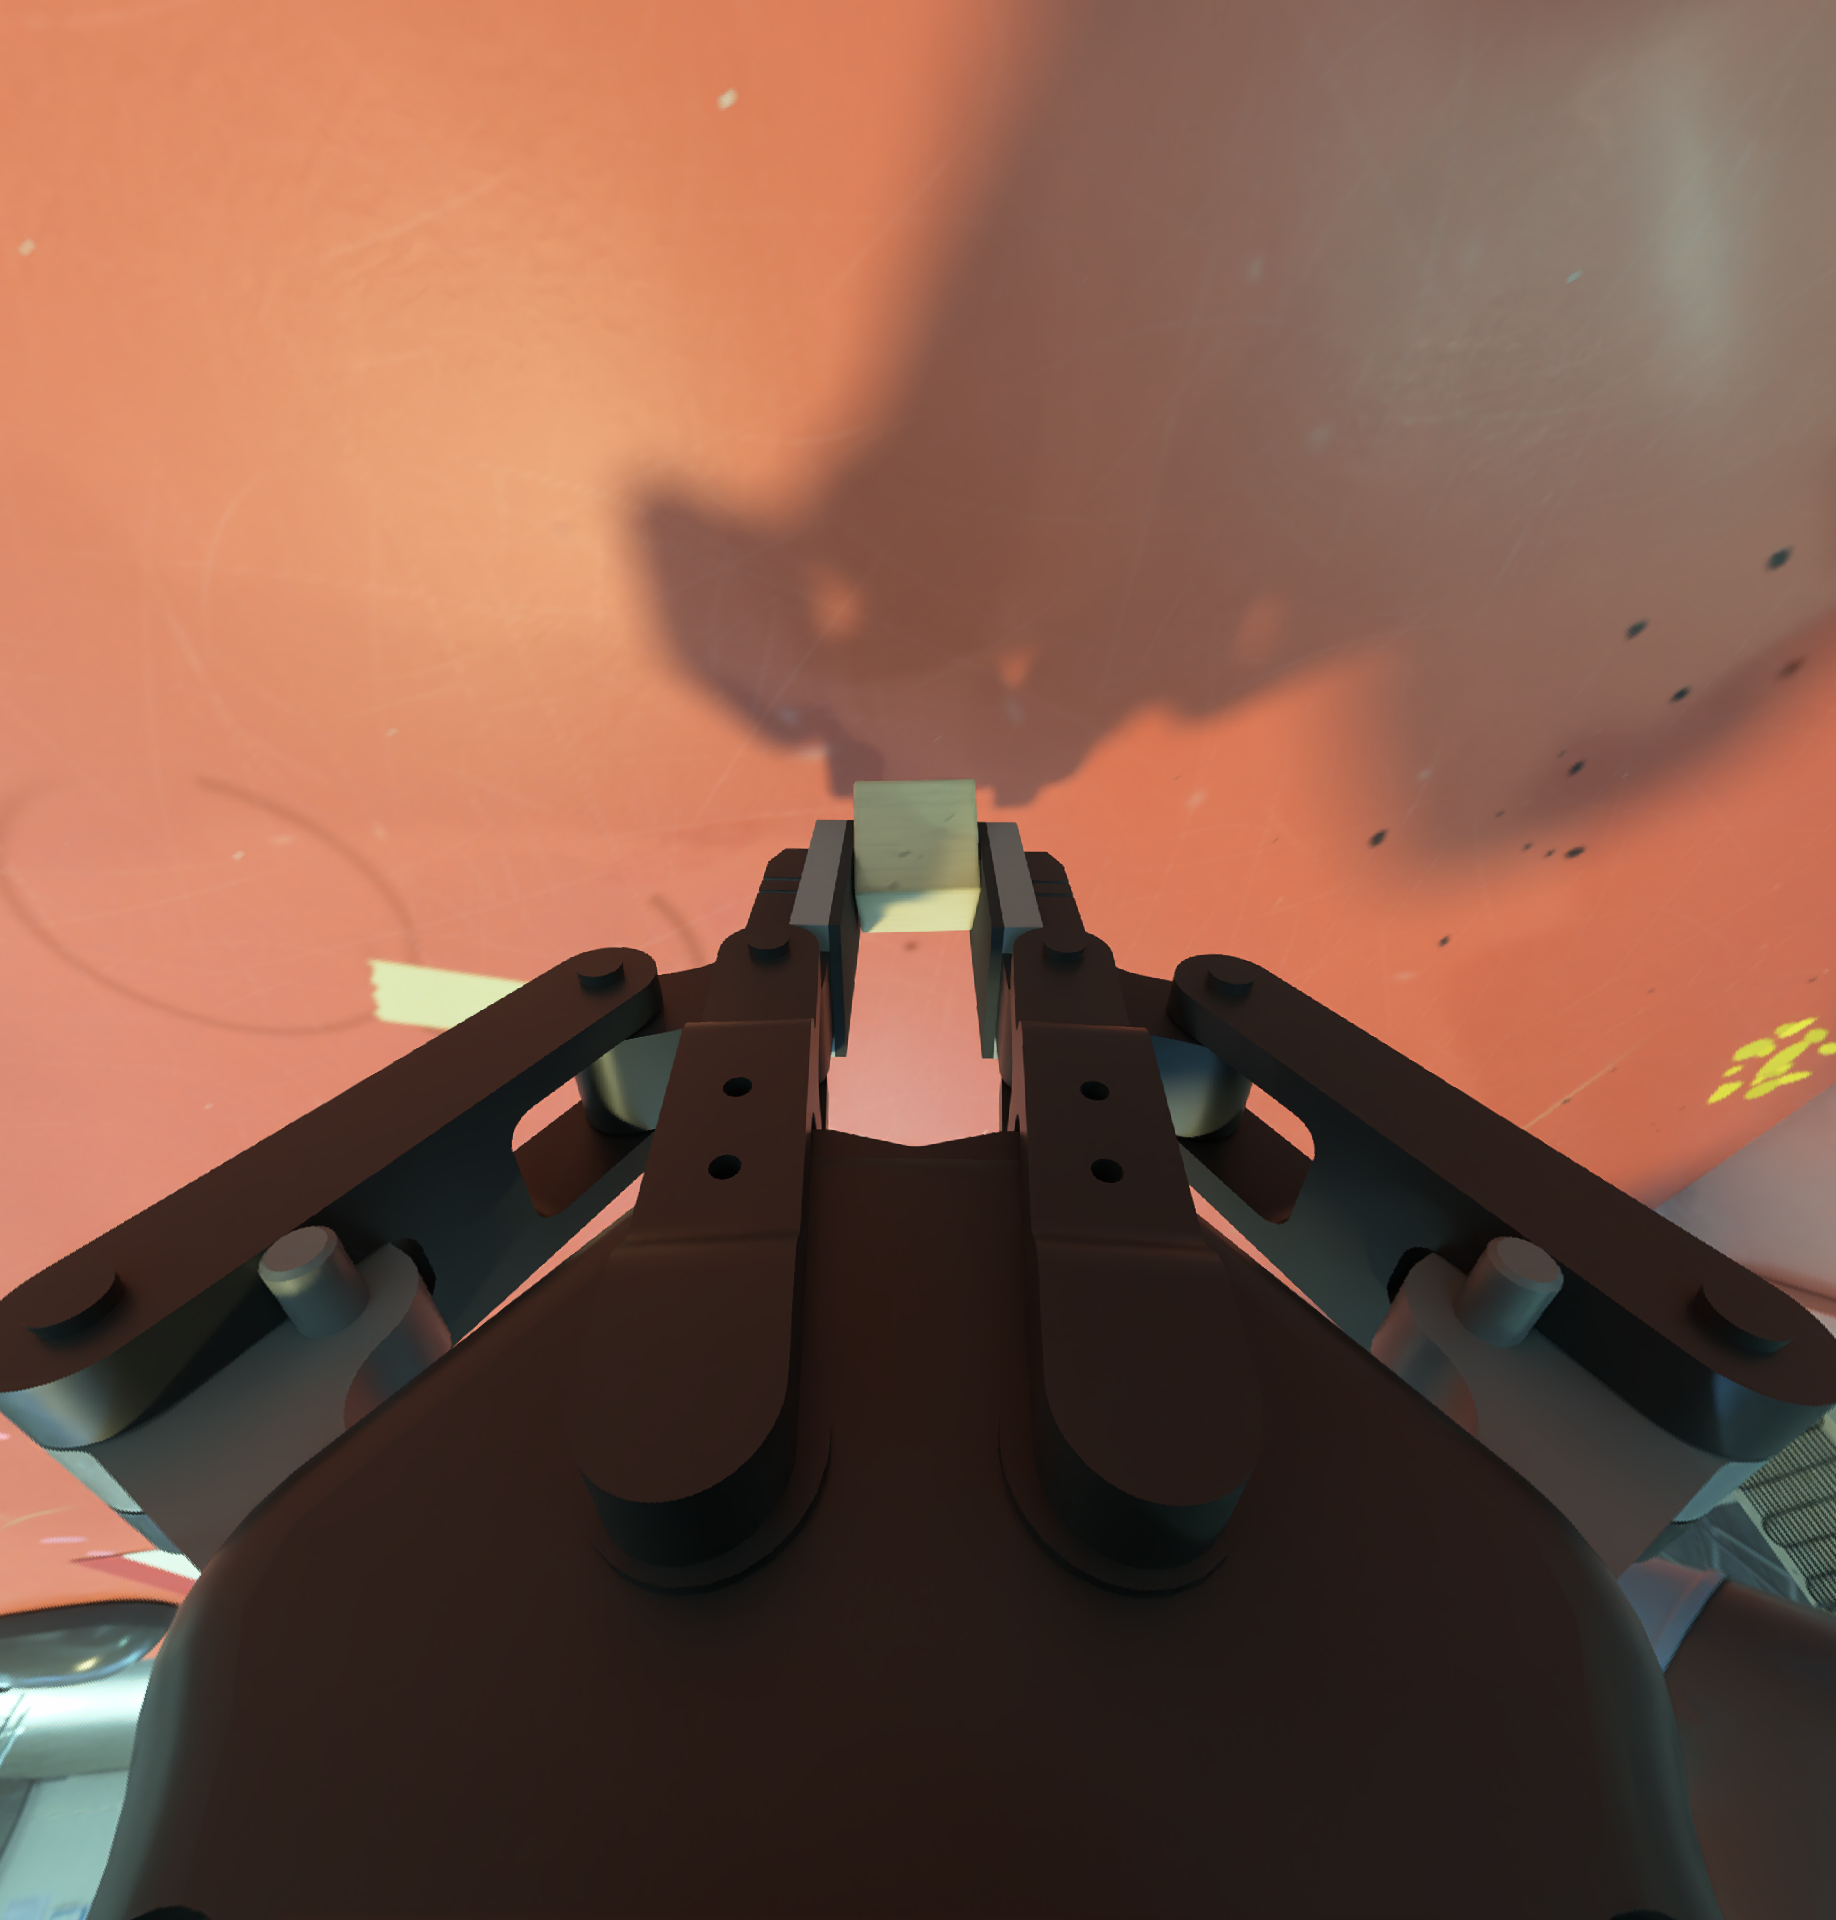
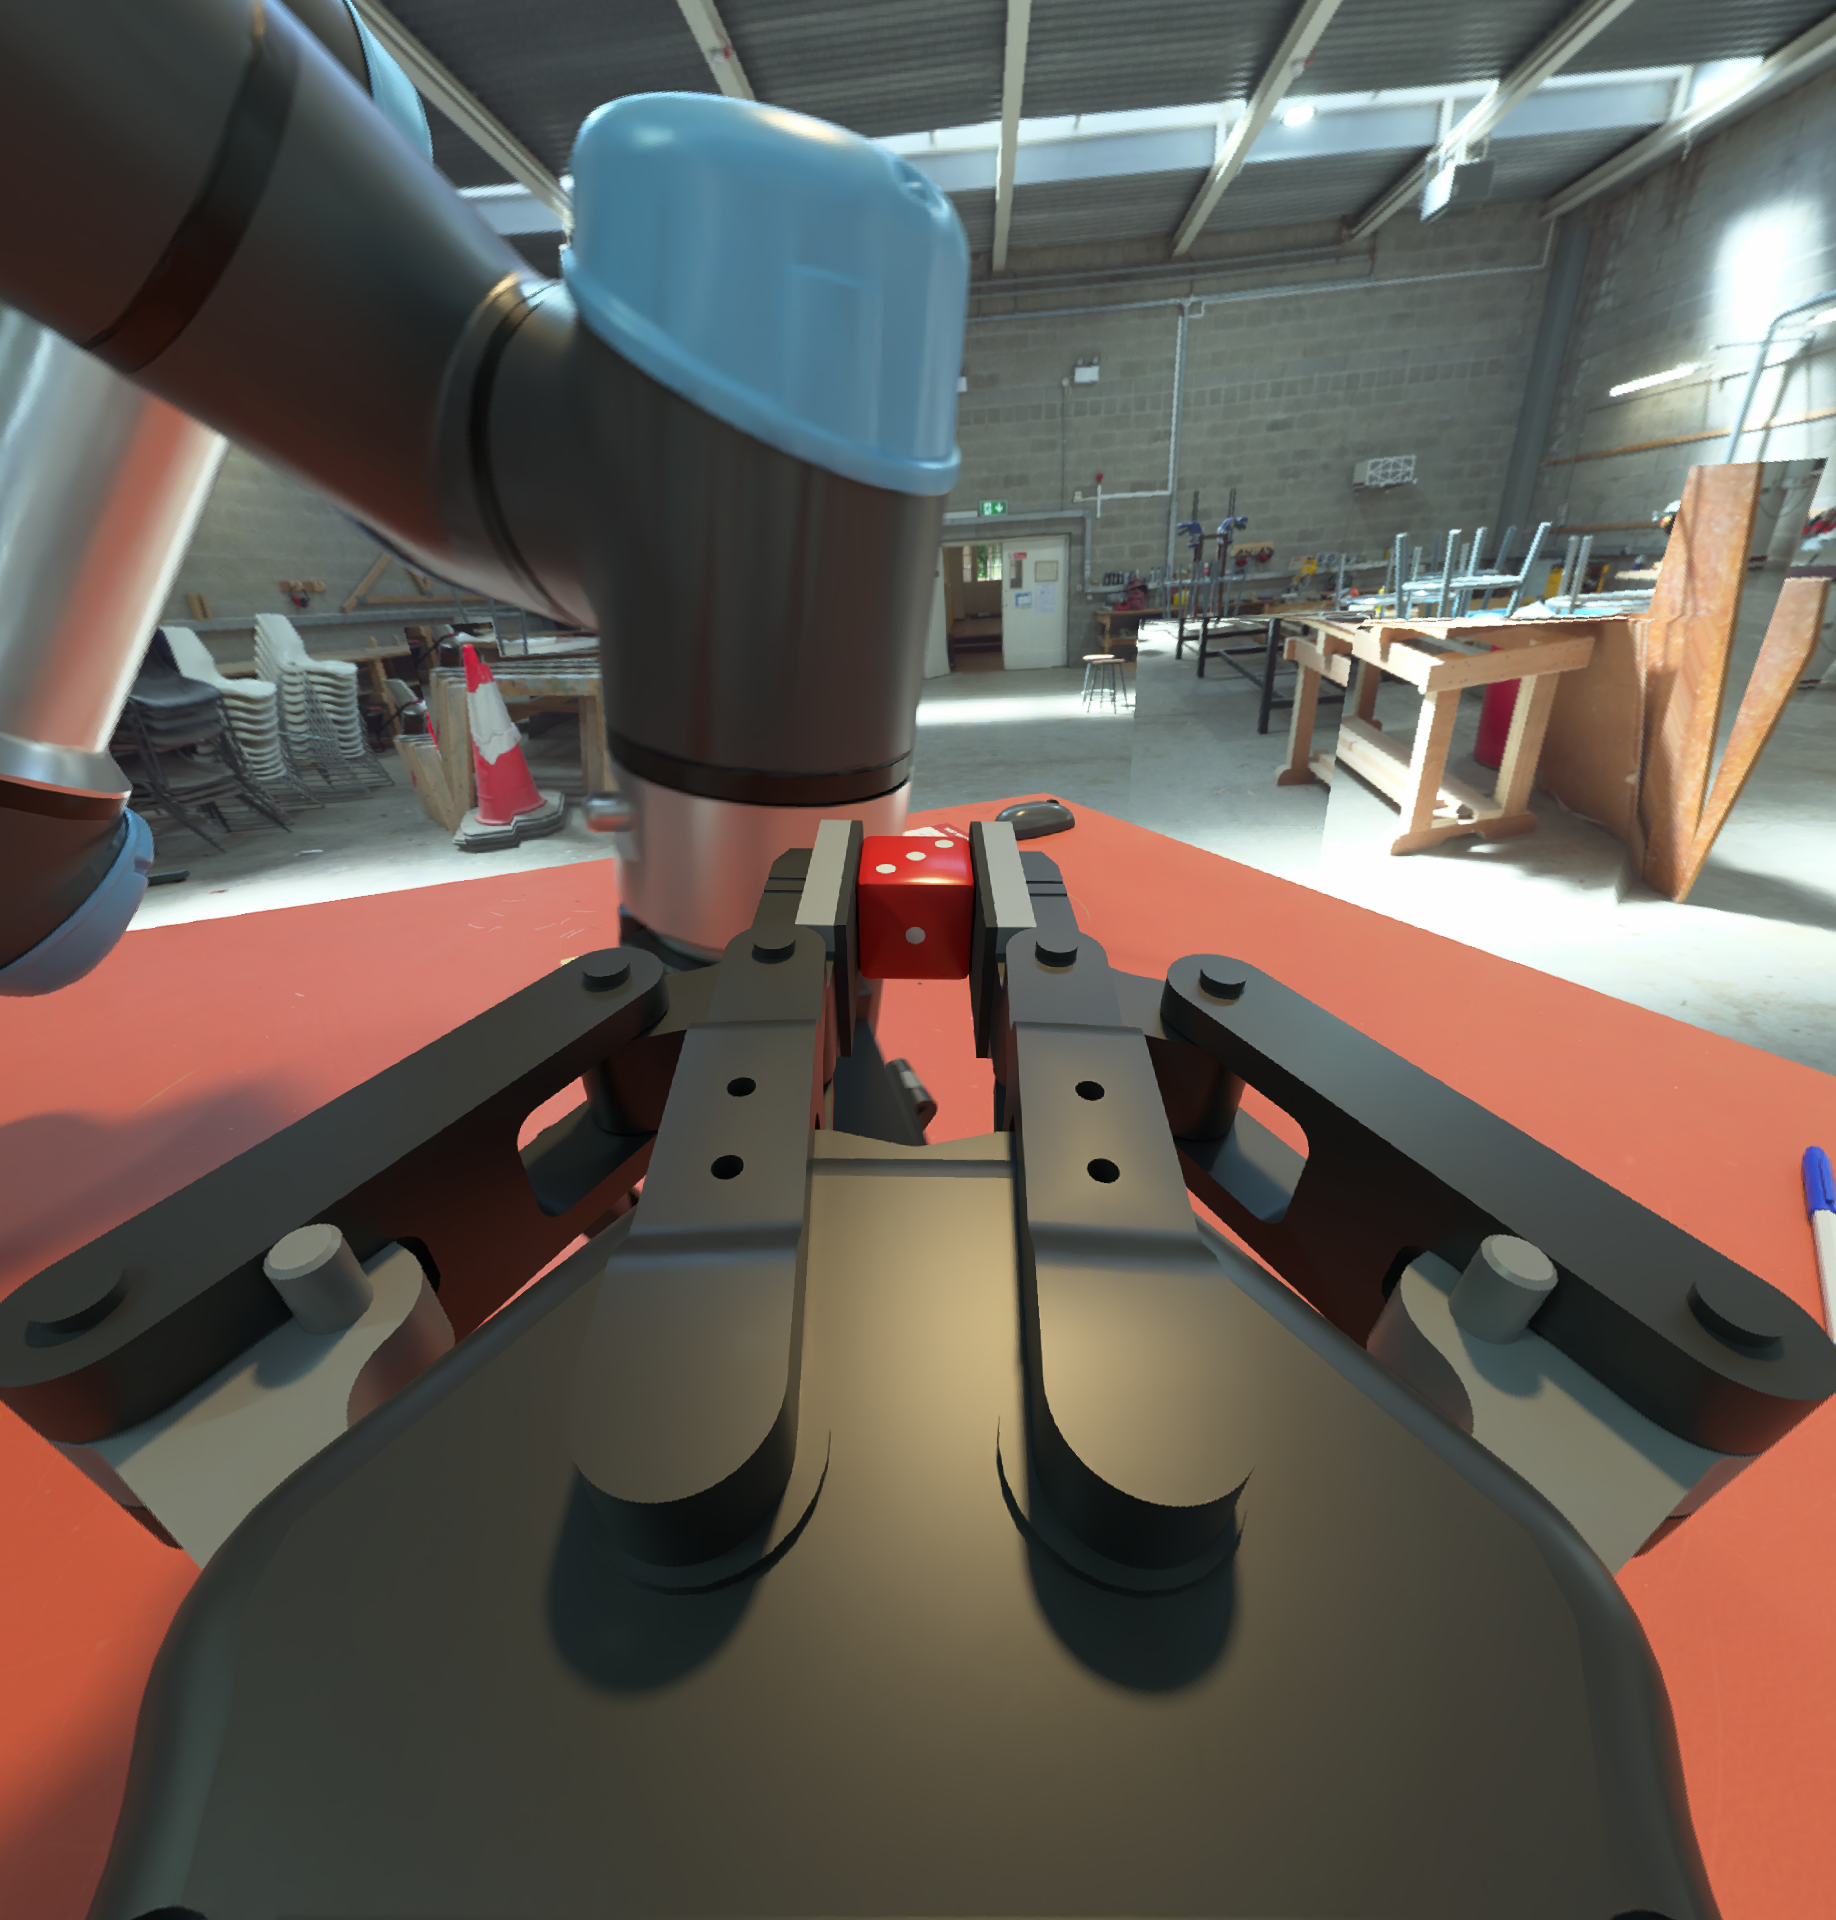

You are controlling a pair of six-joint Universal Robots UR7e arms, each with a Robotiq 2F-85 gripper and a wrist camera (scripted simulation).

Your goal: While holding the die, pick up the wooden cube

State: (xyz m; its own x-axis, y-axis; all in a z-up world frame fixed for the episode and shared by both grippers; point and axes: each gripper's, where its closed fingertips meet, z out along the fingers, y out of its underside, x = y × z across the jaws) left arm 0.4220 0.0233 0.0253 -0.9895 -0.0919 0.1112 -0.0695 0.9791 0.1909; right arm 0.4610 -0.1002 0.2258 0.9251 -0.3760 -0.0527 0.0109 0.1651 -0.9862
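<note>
Wooden cube [image 1: 914, 854] clamped between left tool [image 1: 914, 883] pads above orange surface [image 1: 374, 520]; right tool [image 2: 914, 904] grips red die [image 2: 914, 909], marker [image 2: 1831, 1257] nearby.

No words to read from here, folks. The red die [image 2: 914, 909] shows three white pips on top and one on the near face. A green sign [image 2: 992, 508] sits over the door [image 2: 1033, 603], which has notices [image 2: 1045, 570] pinned on it, all too small. There are yellow marks [image 1: 1776, 1060] on the orange table [image 1: 374, 468], no letters in them.
</note>
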